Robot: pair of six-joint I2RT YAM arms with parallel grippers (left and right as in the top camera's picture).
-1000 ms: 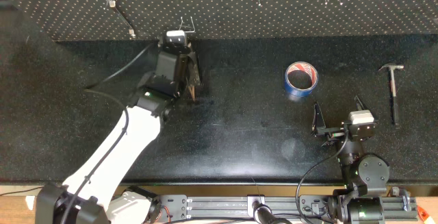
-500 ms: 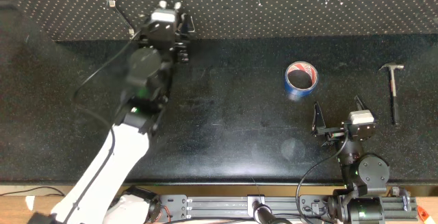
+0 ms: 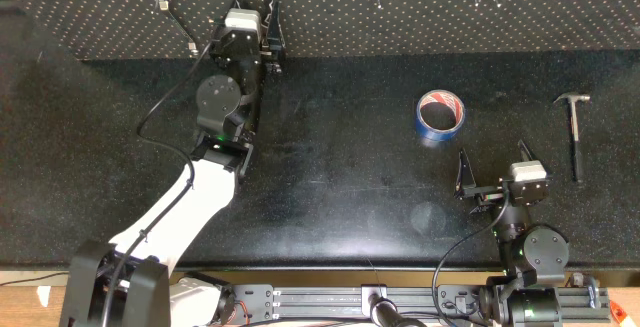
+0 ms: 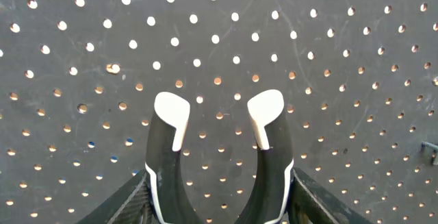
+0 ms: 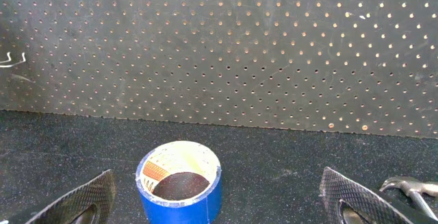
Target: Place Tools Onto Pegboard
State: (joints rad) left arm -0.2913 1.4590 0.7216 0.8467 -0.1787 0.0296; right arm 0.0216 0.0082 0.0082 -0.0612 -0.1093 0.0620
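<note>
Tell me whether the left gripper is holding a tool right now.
No, the left gripper is open, and only the bare pegboard shows between its fingers.

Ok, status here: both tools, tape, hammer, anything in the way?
Left tool open, empty, facing the pegboard. Right tool open, facing the tape roll. Tape roll and hammer on the table, unhung. Nothing between Right tool and tape roll.

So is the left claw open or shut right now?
Open. The left claw has its two white-tipped fingers standing apart, with bare dark perforated pegboard between them; nothing is gripped.
</note>
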